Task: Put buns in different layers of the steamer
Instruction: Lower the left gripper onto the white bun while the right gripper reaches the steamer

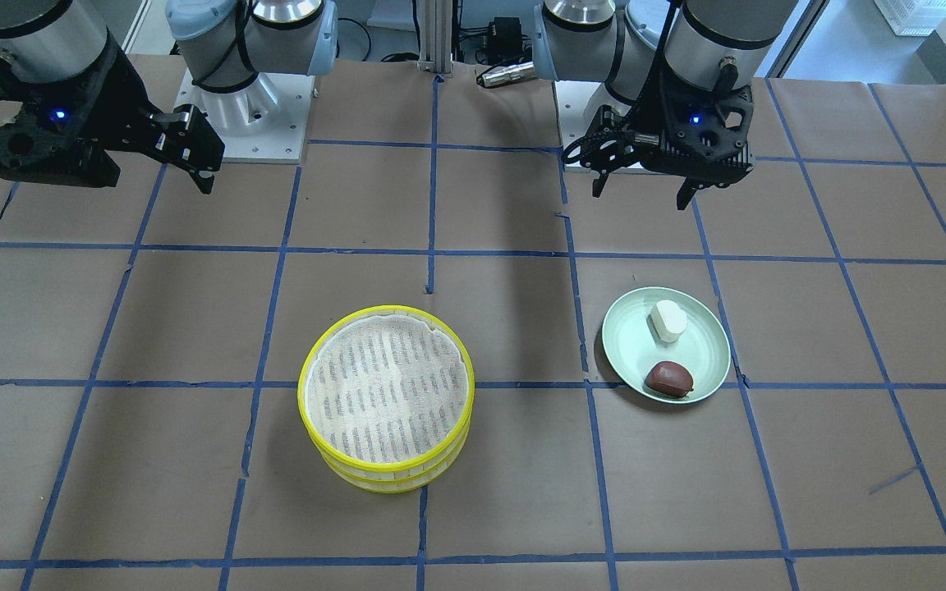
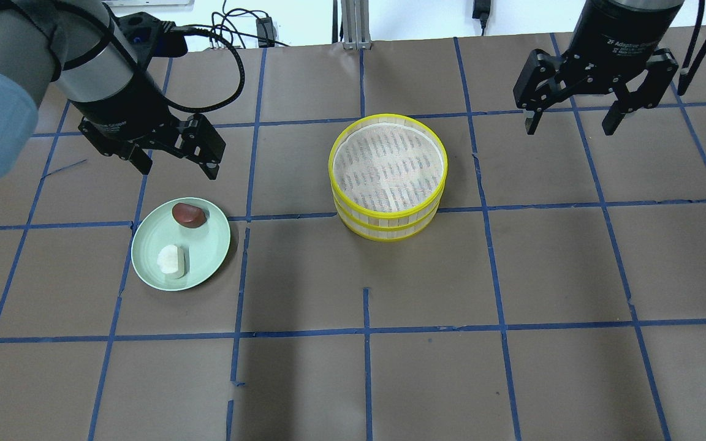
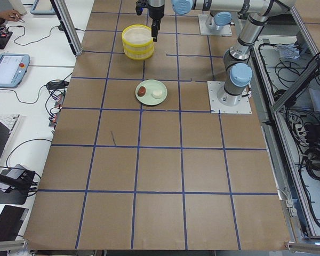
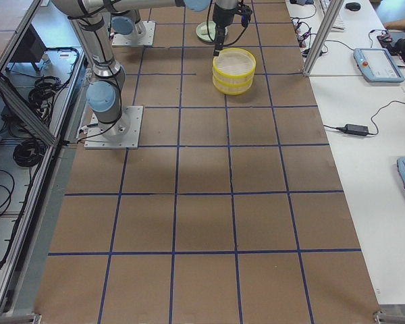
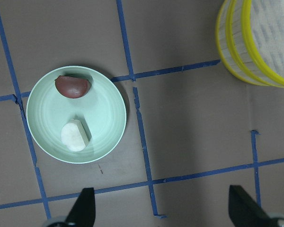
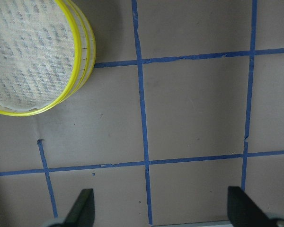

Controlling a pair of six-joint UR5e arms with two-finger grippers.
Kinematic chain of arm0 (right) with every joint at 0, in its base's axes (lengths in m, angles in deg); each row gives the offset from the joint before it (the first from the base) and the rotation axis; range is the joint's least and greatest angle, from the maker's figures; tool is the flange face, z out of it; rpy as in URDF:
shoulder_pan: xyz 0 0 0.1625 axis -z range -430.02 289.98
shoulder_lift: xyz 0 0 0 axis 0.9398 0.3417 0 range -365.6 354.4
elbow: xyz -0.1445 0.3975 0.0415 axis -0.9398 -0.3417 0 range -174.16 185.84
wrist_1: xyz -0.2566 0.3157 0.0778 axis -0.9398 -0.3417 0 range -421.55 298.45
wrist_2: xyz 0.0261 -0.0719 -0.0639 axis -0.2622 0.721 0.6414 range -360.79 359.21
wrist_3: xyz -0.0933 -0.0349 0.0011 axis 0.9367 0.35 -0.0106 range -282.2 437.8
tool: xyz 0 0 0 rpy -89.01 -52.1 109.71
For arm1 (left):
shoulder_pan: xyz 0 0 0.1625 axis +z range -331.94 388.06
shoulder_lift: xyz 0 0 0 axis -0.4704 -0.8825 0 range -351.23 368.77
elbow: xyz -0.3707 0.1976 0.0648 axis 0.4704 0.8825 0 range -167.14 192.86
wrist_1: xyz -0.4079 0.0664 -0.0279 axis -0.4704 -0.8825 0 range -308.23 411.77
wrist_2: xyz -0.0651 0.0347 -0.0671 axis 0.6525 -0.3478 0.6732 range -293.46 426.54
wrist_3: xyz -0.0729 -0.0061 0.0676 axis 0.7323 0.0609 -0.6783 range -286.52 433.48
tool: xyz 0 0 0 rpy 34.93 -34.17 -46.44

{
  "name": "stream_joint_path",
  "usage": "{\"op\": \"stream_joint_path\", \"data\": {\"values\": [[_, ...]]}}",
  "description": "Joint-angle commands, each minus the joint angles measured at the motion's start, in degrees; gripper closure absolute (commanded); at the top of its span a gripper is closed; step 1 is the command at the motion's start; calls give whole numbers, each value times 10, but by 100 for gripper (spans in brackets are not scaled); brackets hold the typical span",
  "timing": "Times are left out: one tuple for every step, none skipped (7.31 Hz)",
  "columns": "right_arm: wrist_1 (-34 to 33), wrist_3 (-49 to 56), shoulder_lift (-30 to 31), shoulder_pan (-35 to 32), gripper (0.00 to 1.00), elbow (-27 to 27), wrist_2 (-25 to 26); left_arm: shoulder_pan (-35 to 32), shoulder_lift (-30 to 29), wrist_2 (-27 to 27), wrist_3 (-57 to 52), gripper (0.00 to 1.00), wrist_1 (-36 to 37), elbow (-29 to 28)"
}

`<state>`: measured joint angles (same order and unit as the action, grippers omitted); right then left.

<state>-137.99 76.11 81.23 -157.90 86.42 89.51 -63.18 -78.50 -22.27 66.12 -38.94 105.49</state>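
Nearest, the steamer (image 1: 395,474) stands stacked and empty. Beside it, the plate (image 1: 629,349) holds the white bun (image 1: 668,320) and the brown bun (image 1: 669,377), set apart. Beyond, the left gripper (image 2: 178,168) and right gripper (image 2: 569,125) hover spread wide and empty. The likely first step is for the left gripper to descend centred on one bun, clear of its neighbour.

Noted matt brown paper over the desk (image 2: 573,263), lined with blue tape (image 2: 366,367). Found woven whitish cloth (image 2: 388,165) in the steamer (image 2: 390,222), within smooth yellow rims (image 2: 388,212). Beside the steamer, saw a smooth pale green plate (image 2: 209,245), a matt white bun (image 2: 170,260), a slightly glossy reddish-brown bun (image 2: 189,214).
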Motion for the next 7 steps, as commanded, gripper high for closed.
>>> {"op": "stream_joint_path", "data": {"values": [[1, 1, 0, 0, 0, 1, 1, 2, 2, 0, -8, 0, -3, 0], [-1, 2, 1, -1, 0, 1, -2, 2, 3, -1, -8, 0, -7, 1], [-3, 3, 1, -1, 0, 1, -3, 15, 2, -3, -19, 0, -7, 3], [-11, 2, 1, -1, 0, 2, -4, 74, -1, -3, -54, 0, -5, 39], [-27, -5, -4, -1, 1, 5, -4, 124, -2, -3, -100, 0, 8, 73], [-87, 0, -12, -2, 0, 16, 2, 149, -13, -4, -147, 0, 31, 80], [-149, -9, -38, -3, 1, 47, 1, 157, -40, -5, -165, 0, 83, 90]]}}
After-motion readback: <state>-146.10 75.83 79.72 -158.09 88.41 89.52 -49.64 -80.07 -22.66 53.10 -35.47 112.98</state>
